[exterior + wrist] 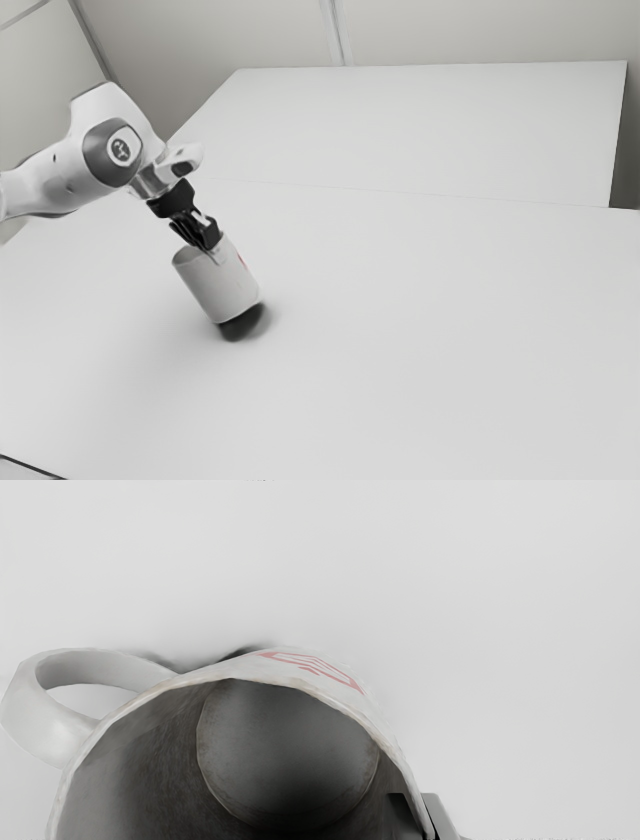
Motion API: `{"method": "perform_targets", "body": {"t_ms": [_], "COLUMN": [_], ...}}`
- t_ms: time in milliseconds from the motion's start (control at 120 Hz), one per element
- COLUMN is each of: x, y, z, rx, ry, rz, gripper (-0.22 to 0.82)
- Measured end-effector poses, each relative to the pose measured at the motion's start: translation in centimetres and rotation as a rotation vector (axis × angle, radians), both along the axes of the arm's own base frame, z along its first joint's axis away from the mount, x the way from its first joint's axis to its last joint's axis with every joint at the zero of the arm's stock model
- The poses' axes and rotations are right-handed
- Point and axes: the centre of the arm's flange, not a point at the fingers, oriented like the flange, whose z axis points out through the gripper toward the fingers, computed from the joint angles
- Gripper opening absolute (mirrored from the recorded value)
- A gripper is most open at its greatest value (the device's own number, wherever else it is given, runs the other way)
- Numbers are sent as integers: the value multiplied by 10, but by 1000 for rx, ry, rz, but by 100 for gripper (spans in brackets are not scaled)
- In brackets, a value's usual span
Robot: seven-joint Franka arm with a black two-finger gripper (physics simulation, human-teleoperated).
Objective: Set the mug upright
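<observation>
The work stood at the righting step: the mug (216, 284) was held at a slant over the table (450, 350), its base low beside a dark shadow (243, 321). Whether the base bore on the table or hung just clear of it could not be told. What the next move called for, by the look of it, was a turn of the hand that brought the mouth level and the base flat, with the mug set down square before any letting go. Released at that lean, it might have rocked or toppled.

The mouth pointed upward and toward the exterior view's left, the base downward and toward its right. The long axis ran between them on a slope — steeper than lying flat, yet plainly short of vertical. The handle (30, 715) jutted from the side, and the red marking (320, 670) lay on the outer wall between the handle and the gripped stretch of rim.

The gripper (422, 816) had the mug pinched by its wall near the mouth — one finger inside, the other outside. The mug's place was on the side of the table toward the exterior view's left, well in from the far edge, and near the side from which the arm (60, 180) reached in.
</observation>
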Motion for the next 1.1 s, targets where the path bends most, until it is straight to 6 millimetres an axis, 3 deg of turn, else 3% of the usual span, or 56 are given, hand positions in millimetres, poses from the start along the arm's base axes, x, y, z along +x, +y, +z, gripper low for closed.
{"method": "perform_targets", "body": {"t_ms": [142, 325, 500, 817, 1100], "x": [-8, -14, 0, 5, 10], "y": [-38, -76, -93, -136, -149], "z": [6, -5, -21, -41, -50], "rx": [150, 305, 345, 337, 311], "ry": [-59, -125, -138, -122, -100], "rz": [-104, -203, -202, -169, -98], "gripper": [-18, -18, -18, -18, -18]}}
